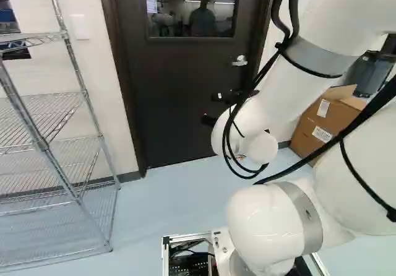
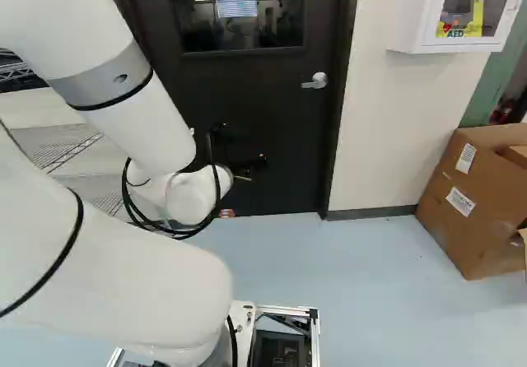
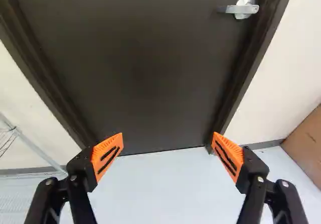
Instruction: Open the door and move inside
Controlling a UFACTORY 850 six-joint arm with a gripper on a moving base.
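Pale blue floor (image 2: 370, 260) runs up to a white wall (image 2: 395, 120), where a dark door (image 1: 179, 90) stands shut in its dark frame (image 2: 339, 112). High in the door is a window (image 2: 239, 21) with ceiling lights showing in the glass. A silver lever handle (image 2: 316, 81) sits below the window, near the door's edge, at the right of the door in the right base view, its lever lying level and pointing inward across the door.

Up ahead of the base, the white arm (image 1: 272, 103) reaches toward the door, its black gripper (image 1: 212, 108) in front of the lower part. At the wrist, the gripper (image 3: 167, 151) has its orange pads (image 3: 107, 153) spread wide apart, with nothing pinched between them; the handle is ahead, apart from both fingers.

A wire shelf (image 1: 41, 145) stands at the left of the left base view. Cardboard box (image 2: 465, 206) sits on the floor at the right of the right base view, below a white wall cabinet (image 2: 440, 46) holding a yellow device (image 2: 463, 9).
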